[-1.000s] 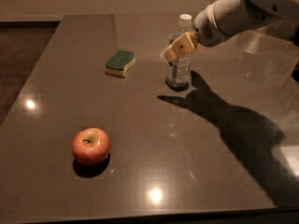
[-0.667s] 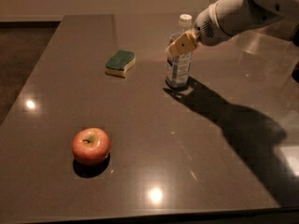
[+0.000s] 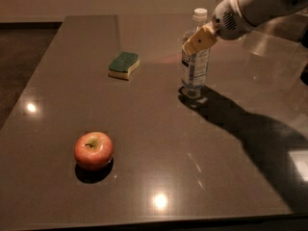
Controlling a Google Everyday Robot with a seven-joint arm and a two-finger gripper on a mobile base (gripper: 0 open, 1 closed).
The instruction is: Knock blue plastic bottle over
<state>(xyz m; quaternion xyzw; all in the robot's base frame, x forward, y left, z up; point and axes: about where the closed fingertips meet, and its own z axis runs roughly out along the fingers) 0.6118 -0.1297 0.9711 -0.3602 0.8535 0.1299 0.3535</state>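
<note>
The blue plastic bottle stands upright on the dark table, right of centre towards the back. It is clear with a white cap and a printed label. My gripper, tan-tipped on a white arm reaching in from the upper right, lies against the bottle's upper body just below the neck, in front of it. The bottle's shoulder is partly hidden behind the gripper.
A green and yellow sponge lies left of the bottle. A red apple sits at the front left. The arm's shadow falls across the table's right side. The table's left edge runs diagonally, with dark floor beyond.
My gripper has moved a little to the right and up along the bottle. The bottle has shifted slightly right with it and still stands upright. Sponge and apple have not moved.
</note>
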